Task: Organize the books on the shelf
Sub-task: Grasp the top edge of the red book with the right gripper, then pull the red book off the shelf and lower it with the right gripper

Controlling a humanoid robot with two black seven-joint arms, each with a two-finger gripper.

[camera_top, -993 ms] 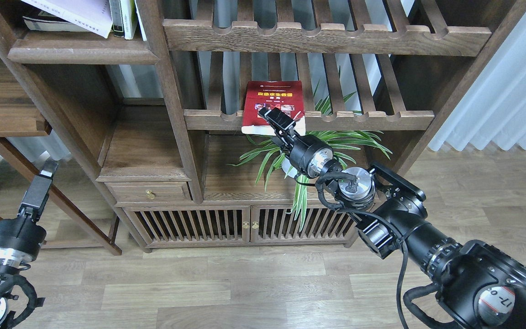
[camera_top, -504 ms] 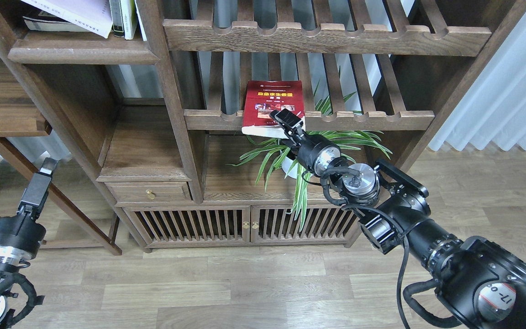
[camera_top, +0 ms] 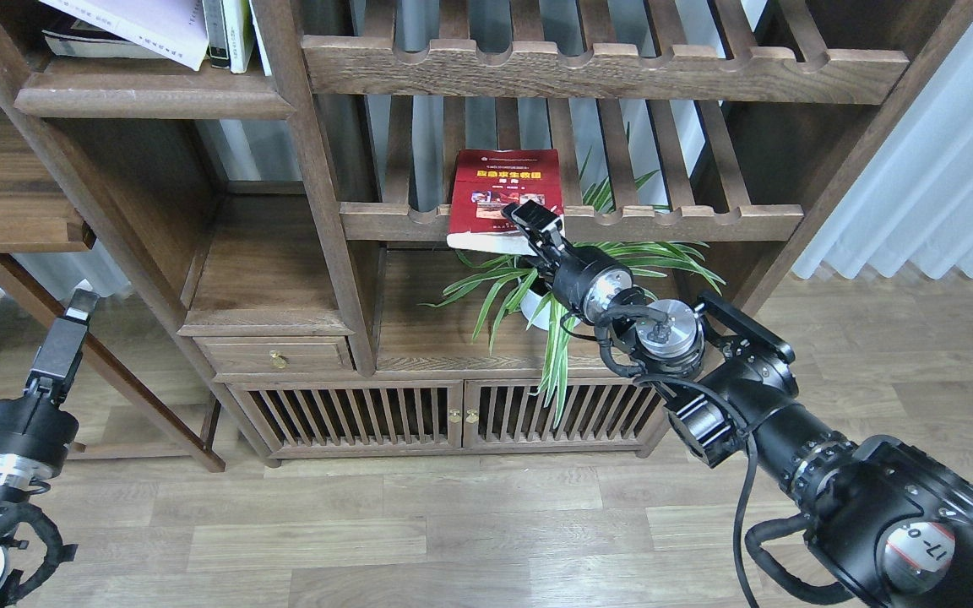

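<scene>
A red book (camera_top: 499,181) with a yellow title band lies flat on a slatted rack (camera_top: 689,221), its near edge hanging over the scalloped front rail. My right gripper (camera_top: 535,223) is at the book's near right corner, touching or just over it; seen from behind and dark, so its fingers cannot be told apart. A pale book (camera_top: 144,24) leans on the solid brown shelf (camera_top: 149,100) at the upper left, beside upright books (camera_top: 229,34). My left gripper (camera_top: 71,325) hangs low at the far left, away from every book, edge-on.
A potted spider plant (camera_top: 554,287) stands under the red book, right below my right wrist. An upper slatted rack (camera_top: 605,72) overhangs the book. A cabinet with a drawer (camera_top: 275,355) and slatted doors (camera_top: 453,414) sits beneath. Curtains (camera_top: 943,169) hang at the right.
My right gripper slid right along the red book's near edge, from its middle to its right corner, then held. The book stayed put. My left arm moved slightly up and left.
</scene>
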